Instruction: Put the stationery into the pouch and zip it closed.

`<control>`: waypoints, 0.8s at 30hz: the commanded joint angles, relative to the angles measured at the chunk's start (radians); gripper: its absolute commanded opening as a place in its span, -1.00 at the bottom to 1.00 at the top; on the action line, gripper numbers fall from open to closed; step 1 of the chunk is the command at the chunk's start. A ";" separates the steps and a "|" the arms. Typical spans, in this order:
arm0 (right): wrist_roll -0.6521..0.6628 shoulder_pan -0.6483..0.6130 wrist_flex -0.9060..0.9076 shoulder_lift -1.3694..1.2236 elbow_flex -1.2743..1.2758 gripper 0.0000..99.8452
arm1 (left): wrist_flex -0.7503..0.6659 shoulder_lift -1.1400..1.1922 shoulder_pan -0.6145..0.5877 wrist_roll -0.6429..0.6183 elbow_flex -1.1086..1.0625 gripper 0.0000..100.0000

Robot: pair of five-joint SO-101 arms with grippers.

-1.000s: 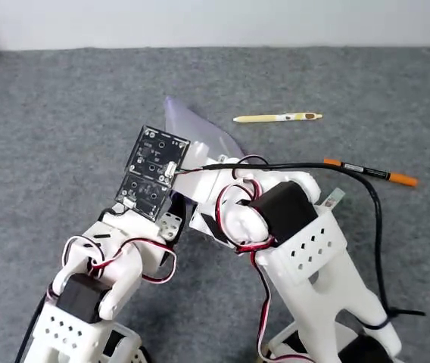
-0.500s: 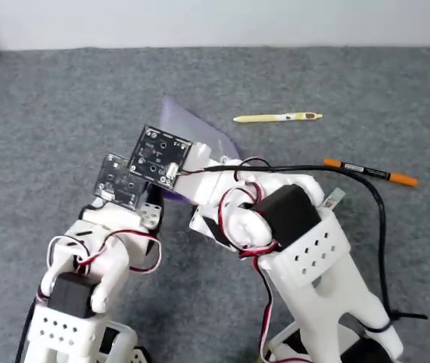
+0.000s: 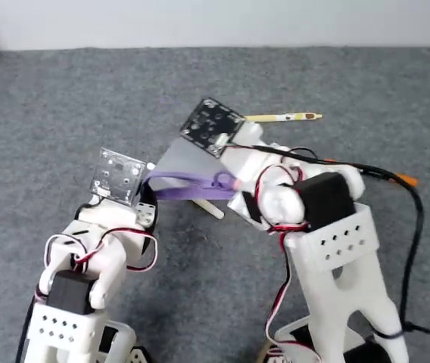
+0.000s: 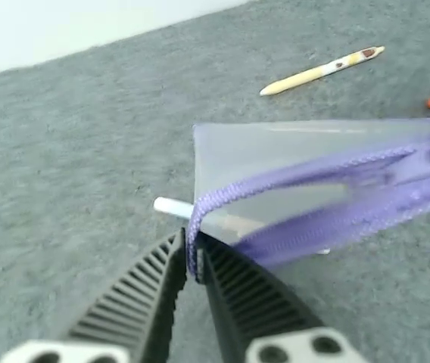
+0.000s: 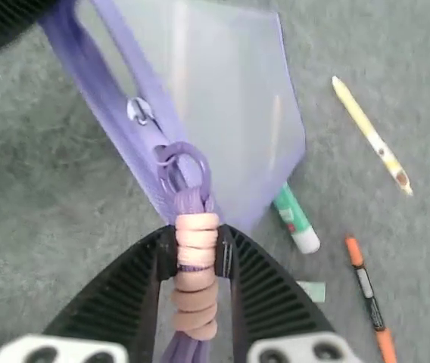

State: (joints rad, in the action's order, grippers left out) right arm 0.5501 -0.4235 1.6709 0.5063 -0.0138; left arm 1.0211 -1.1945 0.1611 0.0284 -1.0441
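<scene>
Purple zipper edge is sitting pinched between the jaws of the left gripper, which is closing tightly on it at one end of the pouch. At the pouch's other end the right gripper is clamping down on the zipper pull (a purple cord strung with peach beads), so the translucent pouch is hanging stretched between the two arms over the grey table. A white-and-green glue stick is lying on the table, poking out from under the pouch's edge. Farther off, an orange pen is lying on the right arm's side, and a yellow pen is resting beyond the pouch, apart from it.
</scene>
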 commanded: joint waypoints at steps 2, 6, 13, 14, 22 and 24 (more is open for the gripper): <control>-0.006 0.073 0.012 0.094 -0.006 -0.98 | 0.071 -0.008 -0.057 0.002 0.096 -0.98; -0.009 0.122 0.018 0.119 -0.006 -0.98 | 0.172 -0.008 -0.057 0.002 0.183 -0.98; -0.012 0.145 0.012 0.142 -0.006 -0.98 | 0.258 -0.008 -0.054 0.005 0.274 -0.98; -0.012 0.145 0.012 0.142 -0.006 -0.98 | 0.261 -0.008 -0.054 0.005 0.278 -0.98; -0.012 0.177 0.008 0.140 -0.006 -0.98 | 0.267 -0.008 -0.054 0.005 0.280 -0.98; -0.012 0.196 0.008 0.140 -0.006 -0.98 | 0.279 -0.008 -0.054 0.005 0.280 -0.98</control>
State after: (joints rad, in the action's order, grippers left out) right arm 0.5501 -0.2777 1.6817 0.6168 -0.0138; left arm 1.2835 -1.1945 0.1243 0.0269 -0.8170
